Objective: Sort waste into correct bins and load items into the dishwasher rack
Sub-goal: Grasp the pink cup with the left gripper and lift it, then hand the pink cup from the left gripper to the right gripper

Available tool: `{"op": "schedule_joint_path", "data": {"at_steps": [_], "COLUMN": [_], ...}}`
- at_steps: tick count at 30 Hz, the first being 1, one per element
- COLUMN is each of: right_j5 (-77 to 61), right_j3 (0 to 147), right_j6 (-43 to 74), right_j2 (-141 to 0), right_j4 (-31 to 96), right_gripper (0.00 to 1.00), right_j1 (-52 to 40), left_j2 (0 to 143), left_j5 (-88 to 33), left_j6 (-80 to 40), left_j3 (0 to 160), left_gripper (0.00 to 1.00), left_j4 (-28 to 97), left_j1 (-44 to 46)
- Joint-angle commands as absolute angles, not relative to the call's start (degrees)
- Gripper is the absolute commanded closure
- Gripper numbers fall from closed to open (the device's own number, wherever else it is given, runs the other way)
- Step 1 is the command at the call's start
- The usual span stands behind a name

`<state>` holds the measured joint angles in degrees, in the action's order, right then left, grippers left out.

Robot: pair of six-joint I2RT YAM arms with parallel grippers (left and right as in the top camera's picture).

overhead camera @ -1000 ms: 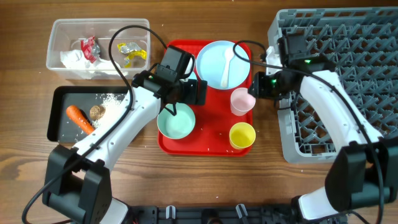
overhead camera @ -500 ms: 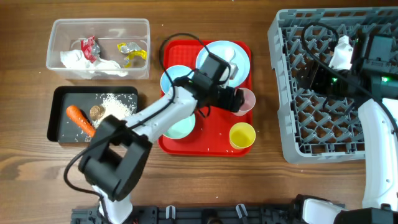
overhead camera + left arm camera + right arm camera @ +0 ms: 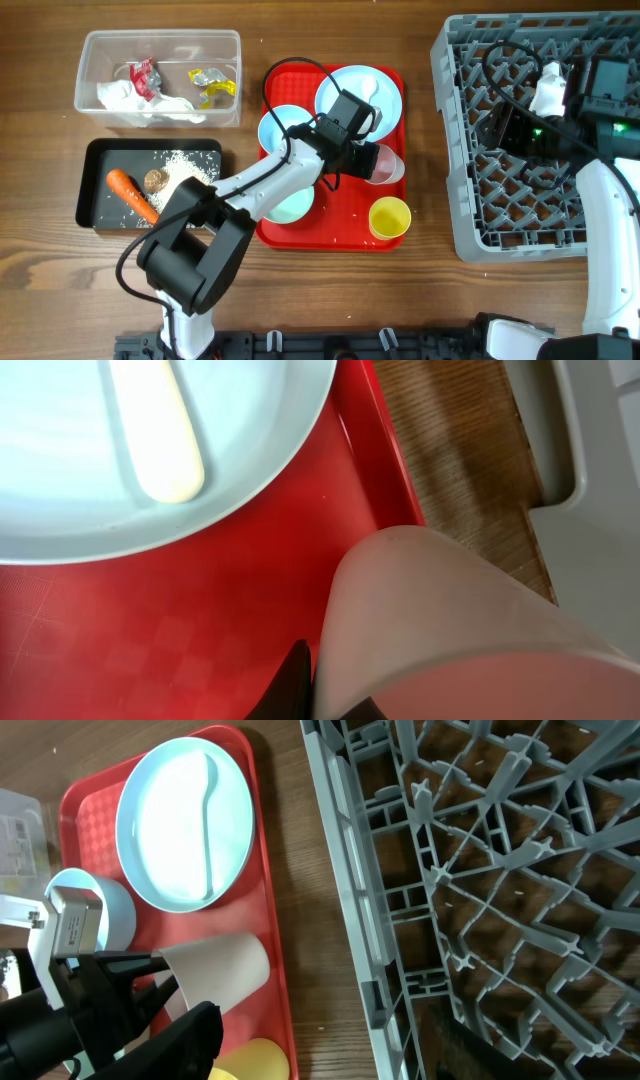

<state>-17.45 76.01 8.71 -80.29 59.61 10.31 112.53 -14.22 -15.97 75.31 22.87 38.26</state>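
Now, pink cup (image 3: 392, 168) tipped between left claw (image 3: 374, 162) fingers.

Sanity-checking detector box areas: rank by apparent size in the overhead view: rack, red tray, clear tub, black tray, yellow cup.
1. rack
2. red tray
3. clear tub and black tray, near alike; tub maybe slightly bigger, not ranking them
4. yellow cup, smallest
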Motion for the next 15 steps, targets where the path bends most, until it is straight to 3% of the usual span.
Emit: {"op": "schedule_joint_path", "data": {"at_steps": [1,7,9,12,15], "right_j5": [-16.3,-16.5,-19.0,-30.3,-42.1], "right_j3": [77.3,77.3,77.2,77.2,77.2], "right_j6": [7.6,6.9,4.1,-2.3,-6.0], "right_j2": [-80.1,-80.1,-80.1,-80.1,-80.1], "right_j4": [59.9,60.6,60.7,60.0,58.0], "right_gripper": [0.34,0.34,0.29,0.21,0.18], "right_j1": [10.5,10.5,10.5,10.5,10.5], "left_j2": [112.6,103.6,100.3,99.0,99.0], "left_j5": [-13.6,-16.9,-22.5,-36.5,-43.1], "left_j6": [-17.2,-20.3,-20.3,-20.4,-20.4], "left_j3": [76.6,76.6,76.6,76.6,76.6], "left_gripper": [0.96,0.96,0.96,0.96,0.96], "left_j4": [22.6,24.9,25.3,25.3,25.3], "left_j1": [38.1,34.1,31.1,26.7,25.0]}}
